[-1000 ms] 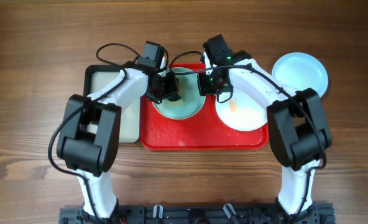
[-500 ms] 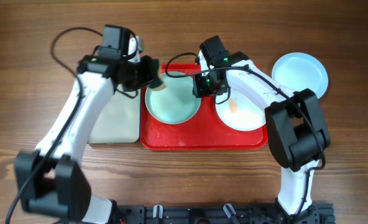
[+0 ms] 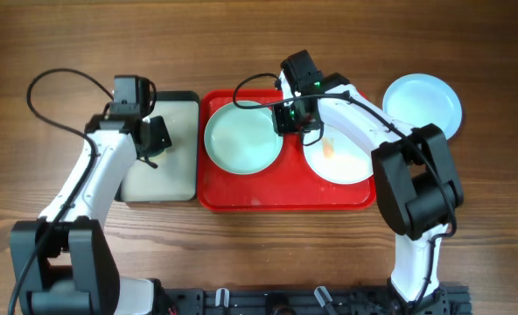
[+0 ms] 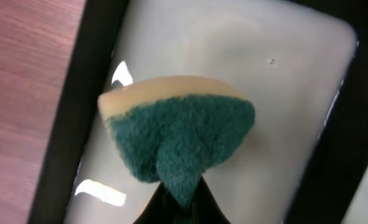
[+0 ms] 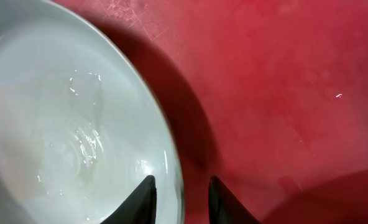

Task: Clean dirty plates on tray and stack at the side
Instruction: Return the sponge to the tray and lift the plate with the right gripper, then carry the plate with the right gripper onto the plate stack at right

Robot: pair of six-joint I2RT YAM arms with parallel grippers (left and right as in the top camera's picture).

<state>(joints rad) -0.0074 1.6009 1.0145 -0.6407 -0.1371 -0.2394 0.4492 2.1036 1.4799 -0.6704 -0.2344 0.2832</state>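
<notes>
Right gripper (image 5: 181, 200) straddles the right rim of the mint plate (image 3: 244, 138), one finger over the plate's inside and the other over the red tray (image 3: 241, 197). The fingers are parted, with a strip of red showing between the rim and the outer finger, so they do not clamp it. That plate lies in the left half of the tray, and its inside glints wet. A white plate (image 3: 339, 159) with an orange smear (image 3: 329, 149) lies in the tray's right half, partly under the right arm. A pale blue plate (image 3: 423, 103) sits on the wooden table (image 3: 259, 35), just beside the tray's far right corner. Left of the red tray, the left gripper (image 4: 179, 202) hangs over the black-rimmed tray (image 4: 283, 74), pinching a sponge (image 4: 181, 134) that is green-faced with a yellow edge.
</notes>
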